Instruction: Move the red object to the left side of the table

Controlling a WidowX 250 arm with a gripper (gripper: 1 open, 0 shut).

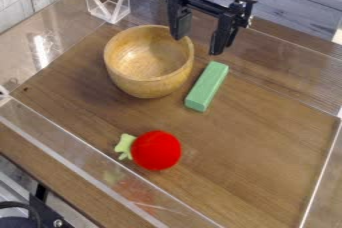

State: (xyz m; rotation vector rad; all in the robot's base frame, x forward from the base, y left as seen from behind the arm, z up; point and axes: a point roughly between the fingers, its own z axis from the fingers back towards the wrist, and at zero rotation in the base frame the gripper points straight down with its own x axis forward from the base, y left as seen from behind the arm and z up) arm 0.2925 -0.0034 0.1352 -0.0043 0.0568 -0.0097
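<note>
The red object [156, 150] is a small round bright-red toy fruit with a light-green leafy stem on its left side. It lies on the dark wood-grain table [267, 142], near the front acrylic wall. My gripper [198, 32] hangs at the back of the table, pointing down, its two black fingers spread apart with nothing between them. It sits above the right rim of the wooden bowl, far behind the red object and not touching it.
A wooden bowl [147, 62] stands at the back centre-left. A green rectangular block [207, 86] lies just right of the bowl. Low clear acrylic walls [60, 147] edge the table. A clear angled stand [107, 5] sits at the far back left.
</note>
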